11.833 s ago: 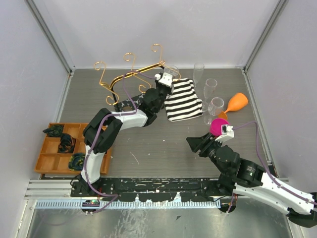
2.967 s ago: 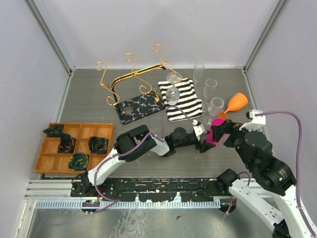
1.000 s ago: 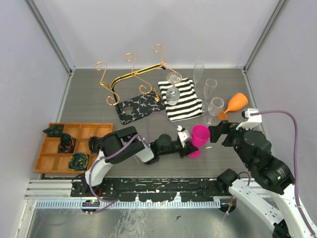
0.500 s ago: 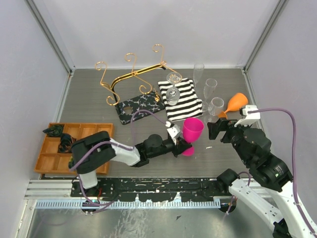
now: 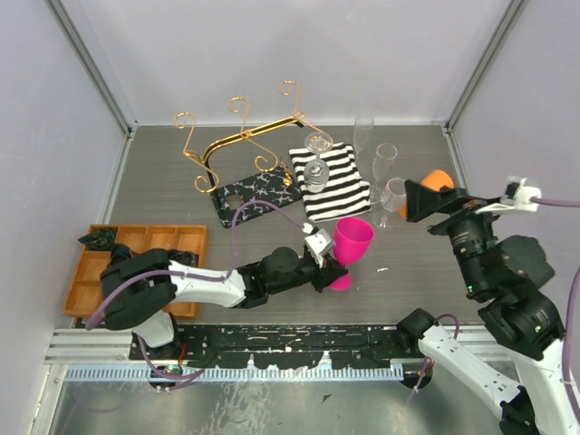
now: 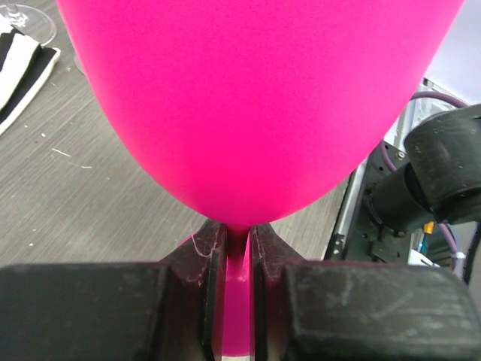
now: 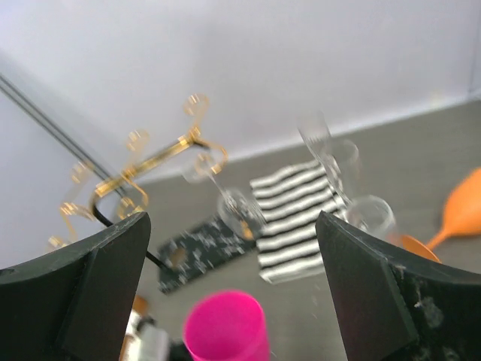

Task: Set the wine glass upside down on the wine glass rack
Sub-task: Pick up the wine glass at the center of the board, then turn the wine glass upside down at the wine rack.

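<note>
A pink wine glass (image 5: 352, 239) stands upright near the table's middle front, its foot (image 5: 341, 282) low over the table. My left gripper (image 5: 328, 268) is shut on its thin stem. In the left wrist view the pink bowl (image 6: 255, 98) fills the frame above the fingers (image 6: 203, 256), which squeeze the stem (image 6: 238, 301). The wine glass rack (image 5: 237, 138) of gold wire rises from its black marbled base (image 5: 254, 195) at the back left. My right gripper (image 5: 413, 201) is raised at the right, open and empty, and looks down on the pink glass (image 7: 225, 331) and the rack (image 7: 143, 177).
A clear glass (image 5: 314, 170) is at the rack's right end, over a black-and-white striped cloth (image 5: 343, 188). Three more clear glasses (image 5: 385, 159) stand at the back right, and an orange glass lies on its side there. An orange tray (image 5: 91, 272) lies front left.
My left gripper has carried the pink glass a little left and set it more upright. The right arm has swung up and to the right, away from the glass.
</note>
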